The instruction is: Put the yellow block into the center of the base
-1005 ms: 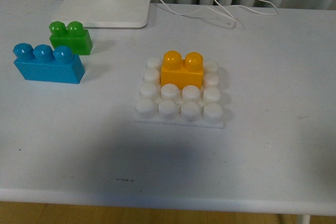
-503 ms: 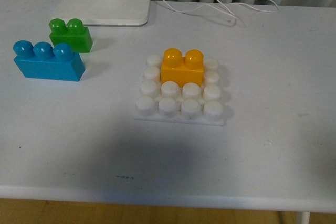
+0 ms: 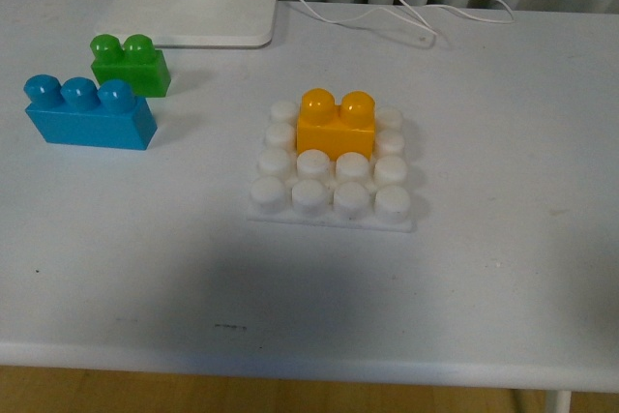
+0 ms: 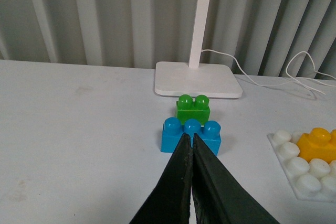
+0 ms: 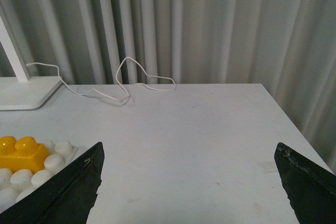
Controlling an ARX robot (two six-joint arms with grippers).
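The yellow block [image 3: 337, 127] sits upright on the white studded base [image 3: 332, 181], over the middle studs of the second row from the back. It also shows in the left wrist view [image 4: 318, 144] and in the right wrist view [image 5: 22, 153], seated on the base [image 4: 304, 174] [image 5: 21, 179]. No gripper shows in the front view. My left gripper [image 4: 189, 139] is shut and empty, held above the table on the near side of the blue brick. My right gripper [image 5: 189, 153] is wide open and empty, over bare table to the right of the base.
A blue three-stud brick [image 3: 89, 116] and a green two-stud brick [image 3: 130, 67] stand at the left, the green one behind. A white lamp foot [image 3: 198, 13] with its cable [image 3: 426, 7] lies at the back. Curtains hang behind the table.
The front view has not shifted since 1 s ago. The block, the base and the other bricks have not moved.
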